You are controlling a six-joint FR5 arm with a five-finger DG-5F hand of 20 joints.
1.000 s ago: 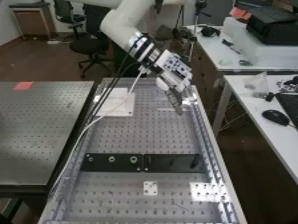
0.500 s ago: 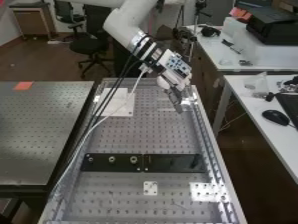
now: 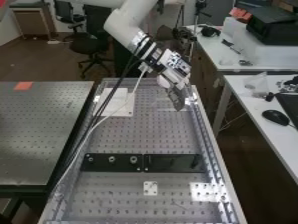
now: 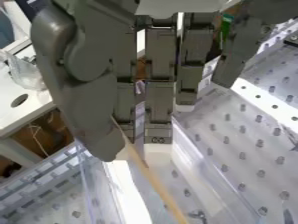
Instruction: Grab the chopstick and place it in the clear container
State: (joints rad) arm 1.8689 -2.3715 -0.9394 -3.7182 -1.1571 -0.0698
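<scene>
Your dark grey robotic hand has its thumb closed toward the fingers, seemingly pinching the thin, tan wooden chopstick near one end, which leaves most of its length free to lead into the container. That free part runs between the transparent plastic walls of the clear container, so you'd likely want it well inside them before letting go; its height there can't be told.

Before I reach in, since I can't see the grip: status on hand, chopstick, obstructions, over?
Hand shut on chopstick. Chopstick slanting at clear container, not released. No obstruction seen.
</scene>
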